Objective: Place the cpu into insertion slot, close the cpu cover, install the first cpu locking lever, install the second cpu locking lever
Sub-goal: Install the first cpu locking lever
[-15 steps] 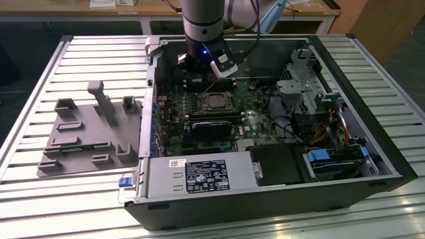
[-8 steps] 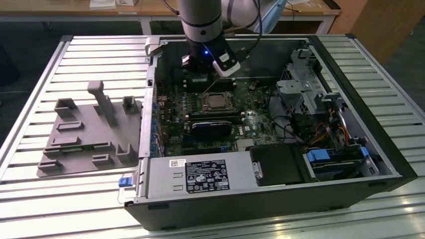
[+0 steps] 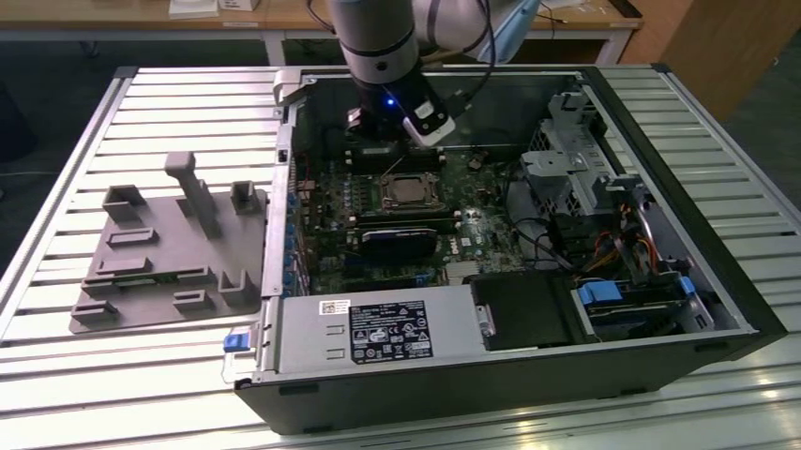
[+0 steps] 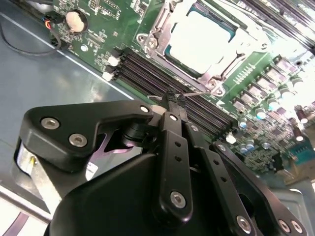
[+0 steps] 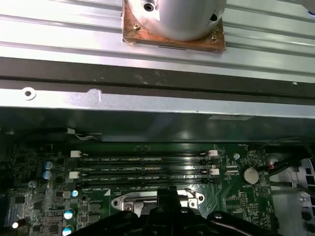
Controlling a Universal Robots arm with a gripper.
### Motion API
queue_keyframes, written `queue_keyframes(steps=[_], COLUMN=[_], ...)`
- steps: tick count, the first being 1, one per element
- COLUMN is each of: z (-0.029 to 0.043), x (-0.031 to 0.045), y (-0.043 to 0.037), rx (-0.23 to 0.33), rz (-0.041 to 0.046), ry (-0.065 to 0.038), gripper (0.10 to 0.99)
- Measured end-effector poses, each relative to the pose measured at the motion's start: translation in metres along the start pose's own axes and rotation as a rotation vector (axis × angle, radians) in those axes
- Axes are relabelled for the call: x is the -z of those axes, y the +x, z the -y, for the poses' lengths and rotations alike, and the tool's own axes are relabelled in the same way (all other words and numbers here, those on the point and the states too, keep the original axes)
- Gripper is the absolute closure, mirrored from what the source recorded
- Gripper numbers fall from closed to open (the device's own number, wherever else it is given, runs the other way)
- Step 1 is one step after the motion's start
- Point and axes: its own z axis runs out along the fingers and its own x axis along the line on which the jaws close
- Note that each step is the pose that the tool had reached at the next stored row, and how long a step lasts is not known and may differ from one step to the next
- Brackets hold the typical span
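In the exterior view the cpu [image 3: 407, 192] lies silver side up in the insertion slot [image 3: 385, 192] on the green board inside the open case. The second wrist view shows its bright top [image 4: 199, 37] framed by the silver cpu cover [image 4: 170, 59], which lies flat around it. A thin wire locking lever [image 4: 202, 91] slants up from a back corner of the socket to my fingertips. My gripper [image 4: 174, 98] is shut, its tips touching the lever's end; whether the wire is clamped is unclear. The gripper [image 3: 394, 155] hangs just behind the socket.
Black memory slots [image 4: 147, 73] lie between my gripper and the case wall [image 5: 147, 103]. A black heatsink block [image 3: 400, 246], the power supply [image 3: 375, 333] and a drive cage [image 3: 576, 169] crowd the case. A grey fixture plate [image 3: 163, 253] sits on the slatted table at the exterior view's left.
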Motion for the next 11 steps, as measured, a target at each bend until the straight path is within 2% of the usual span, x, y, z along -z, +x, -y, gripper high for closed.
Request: queue_keyframes(steps=[2, 11], z=[0.0003, 0.0012], x=[-0.0014, -0.0043], y=[0.0001, 0.0007], rx=[0.002, 0.002], rz=[0.0062, 0.0083], ry=[0.0, 0.0], gripper=[0.984, 0.984])
